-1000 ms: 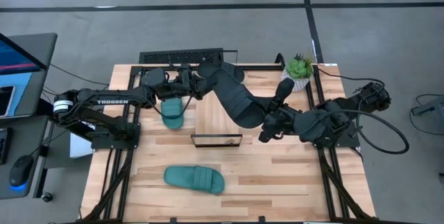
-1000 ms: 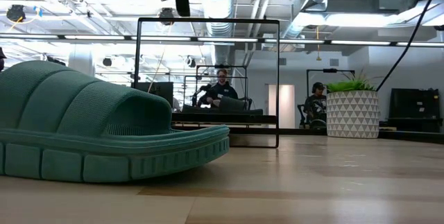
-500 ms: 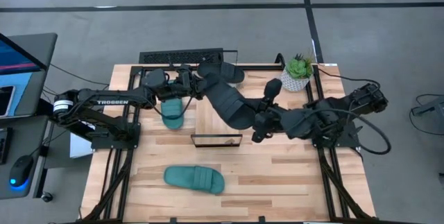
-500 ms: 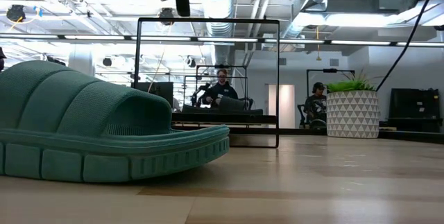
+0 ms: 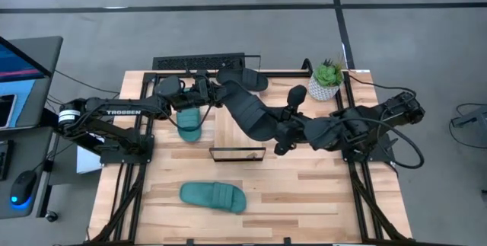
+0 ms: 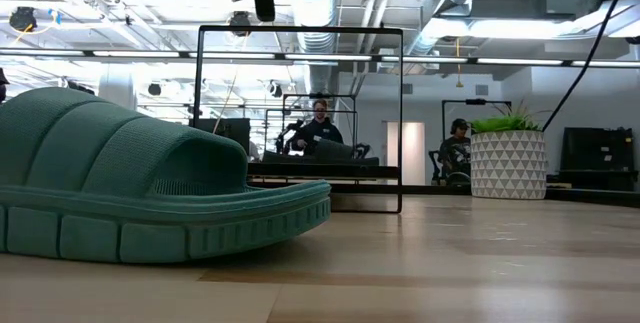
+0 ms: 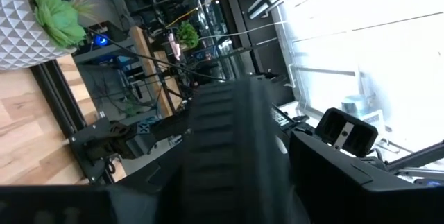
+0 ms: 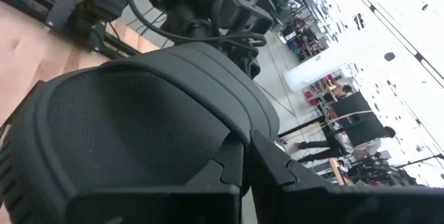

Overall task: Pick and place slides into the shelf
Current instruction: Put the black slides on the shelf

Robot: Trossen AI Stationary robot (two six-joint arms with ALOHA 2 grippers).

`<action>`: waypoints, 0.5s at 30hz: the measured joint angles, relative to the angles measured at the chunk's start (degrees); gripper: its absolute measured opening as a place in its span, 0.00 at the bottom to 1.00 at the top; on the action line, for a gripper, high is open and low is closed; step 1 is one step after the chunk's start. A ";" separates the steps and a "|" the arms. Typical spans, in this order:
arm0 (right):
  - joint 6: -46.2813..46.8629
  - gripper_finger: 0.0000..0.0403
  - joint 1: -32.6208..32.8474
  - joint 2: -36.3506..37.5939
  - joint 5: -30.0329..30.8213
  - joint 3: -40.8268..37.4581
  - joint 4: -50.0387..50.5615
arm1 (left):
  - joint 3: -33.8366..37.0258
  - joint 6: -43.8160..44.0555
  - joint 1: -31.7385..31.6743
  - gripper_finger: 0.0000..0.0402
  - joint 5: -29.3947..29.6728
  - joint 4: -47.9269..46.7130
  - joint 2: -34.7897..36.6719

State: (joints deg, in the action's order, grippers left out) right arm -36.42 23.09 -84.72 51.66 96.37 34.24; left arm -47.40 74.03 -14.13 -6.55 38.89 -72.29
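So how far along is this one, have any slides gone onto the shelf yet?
Done: one black slide sits on the shelf.
In hand: one black slide is held up over the table, the right end effector shut on one end and the left end effector seemingly gripping the other.
Left: that slide, the near teal slide and the far teal slide.

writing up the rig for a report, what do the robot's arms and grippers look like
Both arms are dark, nearly black, built of jointed segments. The left arm carries white TROSSEN lettering along one link and a white band near its base. The right arm has black cables looping off its outer end. The right gripper has two dark, blocky, angular fingers.
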 joint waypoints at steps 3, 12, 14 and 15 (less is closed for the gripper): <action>0.02 0.00 0.00 0.02 -0.04 -0.02 0.02 | 0.00 -0.63 0.00 0.48 -0.13 0.04 0.00; 0.41 0.00 0.02 0.04 -0.50 -0.02 0.05 | 0.01 -1.92 -0.02 0.12 -1.94 -0.16 0.00; 0.41 0.00 0.02 0.04 -0.52 -0.02 0.05 | 0.02 -2.34 -0.02 0.11 -2.21 -0.20 0.00; 0.41 0.00 0.02 0.04 -0.56 -0.02 0.03 | 0.02 -2.51 -0.03 0.11 -2.37 -0.22 0.00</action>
State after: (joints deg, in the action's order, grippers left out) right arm -36.01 23.11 -84.68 51.09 96.36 34.27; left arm -47.38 71.52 -14.16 -8.92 38.68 -72.29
